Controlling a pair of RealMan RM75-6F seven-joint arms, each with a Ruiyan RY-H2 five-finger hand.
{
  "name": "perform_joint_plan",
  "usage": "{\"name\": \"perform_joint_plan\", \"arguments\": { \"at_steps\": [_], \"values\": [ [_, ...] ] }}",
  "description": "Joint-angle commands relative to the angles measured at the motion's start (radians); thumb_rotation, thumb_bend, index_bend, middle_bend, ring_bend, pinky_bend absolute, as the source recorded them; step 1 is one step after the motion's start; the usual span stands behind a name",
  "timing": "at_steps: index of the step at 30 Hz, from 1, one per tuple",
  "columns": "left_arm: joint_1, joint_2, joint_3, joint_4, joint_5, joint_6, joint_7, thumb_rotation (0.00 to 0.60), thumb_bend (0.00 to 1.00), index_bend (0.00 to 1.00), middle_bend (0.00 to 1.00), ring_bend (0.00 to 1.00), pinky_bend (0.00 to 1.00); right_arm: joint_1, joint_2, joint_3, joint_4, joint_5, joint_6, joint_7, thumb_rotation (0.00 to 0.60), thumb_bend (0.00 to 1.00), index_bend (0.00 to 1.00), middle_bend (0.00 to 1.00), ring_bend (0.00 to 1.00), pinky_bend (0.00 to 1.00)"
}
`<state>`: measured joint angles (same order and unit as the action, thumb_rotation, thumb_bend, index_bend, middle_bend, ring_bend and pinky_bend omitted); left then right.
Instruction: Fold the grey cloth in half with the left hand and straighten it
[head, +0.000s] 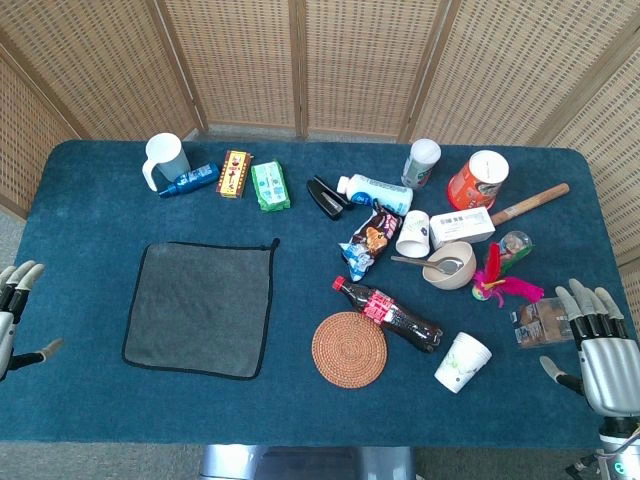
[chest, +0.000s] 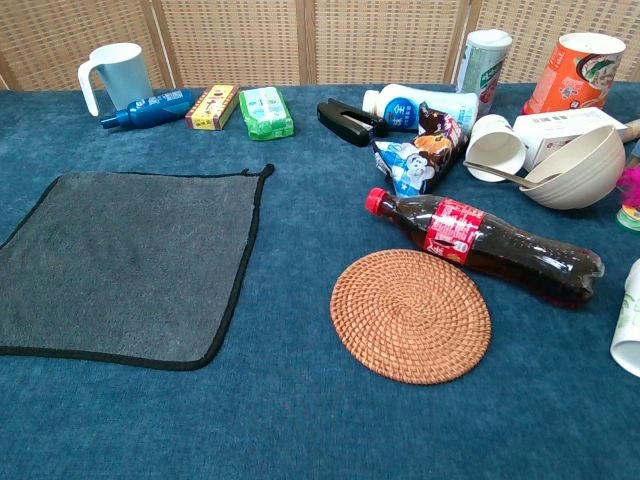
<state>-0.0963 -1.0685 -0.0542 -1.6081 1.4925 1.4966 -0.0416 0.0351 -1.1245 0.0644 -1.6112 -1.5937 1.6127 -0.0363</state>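
From the head view, your left robot hand (head: 18, 315) sat at the far left edge of the frame, released, fingers apart and holding nothing, off the near-left corner of the desk (head: 90, 190). The grey cloth (head: 201, 308) lay spread flat and unfolded on the desk's left half, just to the right of that robot hand and apart from it, so the left hand was plainly the nearer one; its left edge was the closest thing to grab. The cloth looked close to square, with no clear long axis, and its small loop sat at the far right corner. Your right robot hand (head: 598, 345) rested well away at the right edge, also released and empty, with the cola bottle (head: 388, 313), the woven coaster (head: 348, 348) and a paper cup (head: 462, 361) lying between it and the cloth. From the chest view, neither robot hand showed. The grey cloth (chest: 125, 262) filled the left of the picture, flat, its black hem unbroken, its left corner running to the frame edge. The woven coaster (chest: 411, 315) and cola bottle (chest: 485, 243) lay to its right, apart from it, so I judge a fold carried from the left edge toward the right would stay short of them. The fold was not yet begun.
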Motion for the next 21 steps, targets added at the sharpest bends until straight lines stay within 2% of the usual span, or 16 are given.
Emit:
{"name": "perform_joint_plan", "arguments": {
  "at_steps": [1,12,16,21],
  "values": [
    [0.001,-0.007,-0.004,0.01,0.003,0.009,-0.002,0.6,0.15,0.0,0.0,0.0,0.03,-0.001,0.002,0.001,-0.002,0.001,0.001,0.002,0.6,0.1,0.0,0.0,0.0,0.11],
    [-0.02,-0.03,-0.008,0.027,-0.017,-0.037,-0.014,0.6,0.15,0.01,0.0,0.0,0.02,-0.003,0.008,0.005,-0.017,-0.001,0.007,0.007,0.6,0.1,0.0,0.0,0.0,0.12],
    [-0.056,-0.061,-0.038,0.055,-0.038,-0.075,-0.057,0.6,0.15,0.05,0.0,0.0,0.0,-0.006,0.014,0.01,-0.022,0.003,0.014,0.017,0.6,0.1,0.0,0.0,0.0,0.12],
    [-0.105,-0.071,-0.065,0.063,-0.09,-0.156,-0.04,0.6,0.15,0.09,0.0,0.0,0.0,-0.004,0.015,0.01,-0.02,0.008,0.005,0.019,0.6,0.1,0.0,0.0,0.0,0.12]
  ]
}}
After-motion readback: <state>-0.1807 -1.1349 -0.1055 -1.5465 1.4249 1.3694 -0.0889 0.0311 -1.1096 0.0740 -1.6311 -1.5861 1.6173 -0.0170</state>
